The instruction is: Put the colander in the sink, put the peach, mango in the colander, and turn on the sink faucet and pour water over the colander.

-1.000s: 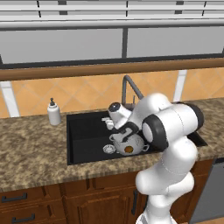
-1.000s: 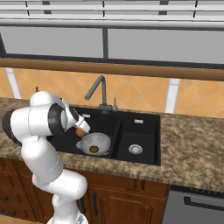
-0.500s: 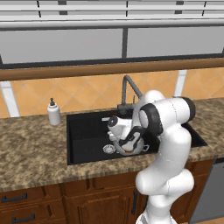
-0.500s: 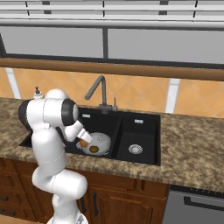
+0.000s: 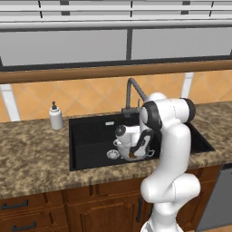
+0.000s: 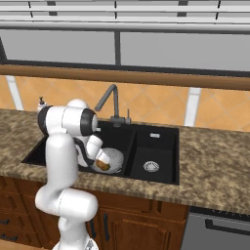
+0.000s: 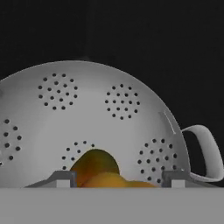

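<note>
Even, flat rendered light, soft shadows; base views slightly coarse, hand view dim, dark behind; no glare

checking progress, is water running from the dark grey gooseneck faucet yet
No, the dark grey gooseneck faucet shows no stream below its spout in the right base view, and the matte black sink beneath it looks dry.
</note>
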